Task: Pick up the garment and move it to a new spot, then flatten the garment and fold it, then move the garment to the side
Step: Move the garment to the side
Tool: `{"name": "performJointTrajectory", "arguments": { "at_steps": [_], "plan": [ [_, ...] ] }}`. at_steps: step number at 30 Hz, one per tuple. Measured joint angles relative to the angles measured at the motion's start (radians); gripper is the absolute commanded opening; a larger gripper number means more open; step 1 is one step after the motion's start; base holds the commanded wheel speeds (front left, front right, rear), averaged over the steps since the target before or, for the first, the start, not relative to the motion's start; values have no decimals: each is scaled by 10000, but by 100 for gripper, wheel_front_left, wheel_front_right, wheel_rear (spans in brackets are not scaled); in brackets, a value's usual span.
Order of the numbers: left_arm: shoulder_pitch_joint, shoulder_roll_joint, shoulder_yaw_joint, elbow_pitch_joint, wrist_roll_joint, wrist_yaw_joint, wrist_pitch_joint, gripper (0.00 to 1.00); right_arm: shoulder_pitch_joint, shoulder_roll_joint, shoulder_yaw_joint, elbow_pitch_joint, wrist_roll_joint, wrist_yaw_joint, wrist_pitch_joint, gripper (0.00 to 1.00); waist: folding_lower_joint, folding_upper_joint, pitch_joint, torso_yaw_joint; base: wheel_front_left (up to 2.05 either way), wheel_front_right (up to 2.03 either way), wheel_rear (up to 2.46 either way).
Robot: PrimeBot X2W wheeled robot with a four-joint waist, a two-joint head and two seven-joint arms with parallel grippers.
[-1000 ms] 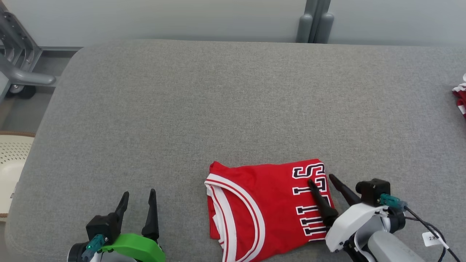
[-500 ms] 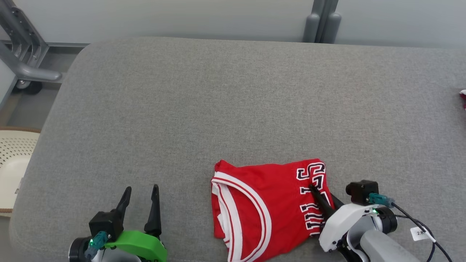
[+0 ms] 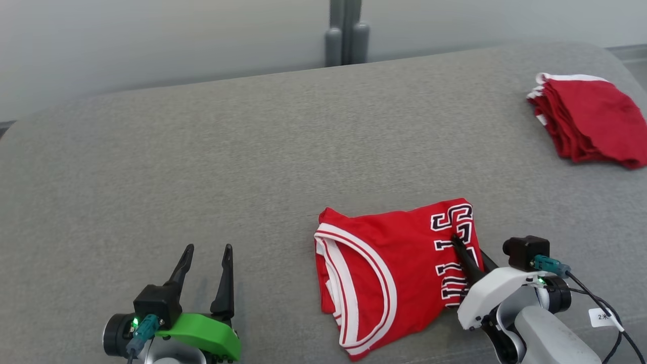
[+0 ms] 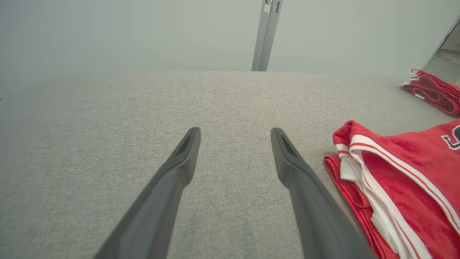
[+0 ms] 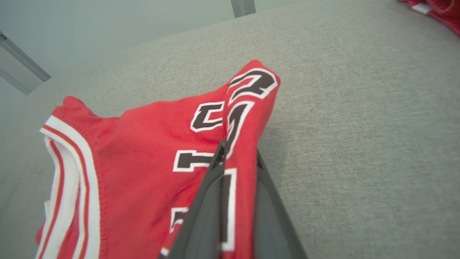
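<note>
Left hand (image 3: 209,246) spread wide — right hand (image 3: 467,246) clamped.

Grey fabric-covered padded surface (image 3: 252,151) with rounded corners, folded red jersey (image 3: 399,263) with white trim and black lettering near its front edge, stack of folded red garments (image 3: 586,119) at its far right corner

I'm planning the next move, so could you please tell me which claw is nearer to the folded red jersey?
Right. The right claw is shut on the lettered edge of the red jersey. The left claw stands open above the grey pad, off to the jersey's left and not touching it.
</note>
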Motion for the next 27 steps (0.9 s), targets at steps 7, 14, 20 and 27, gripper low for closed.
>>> {"name": "performJointTrajectory", "arguments": {
  "at_steps": [7, 14, 20, 27],
  "plan": [
    [-151, -6, -255, -174, 86, -71, 0, 100, -1, 165, -211, -58, -107, -2, 0, 0, 0, 0, -55, -1571, 0, 0, 0],
    [-313, -8, -610, -226, 205, -157, 0, 100, 81, 387, -307, -111, -111, -2, 0, 0, 0, 0, -6, -3248, 0, 0, 0],
    [-603, -27, -815, -337, 353, -242, 0, 100, -1, 493, -489, -167, -180, -4, -4, 0, 0, 0, 266, -4023, 0, 0, 0],
    [-965, -25, -752, -596, 627, -305, 0, 100, -1731, 487, -397, -86, -577, -2, -4, 0, 0, 0, 800, -3910, 0, 0, 0]
  ]
}}
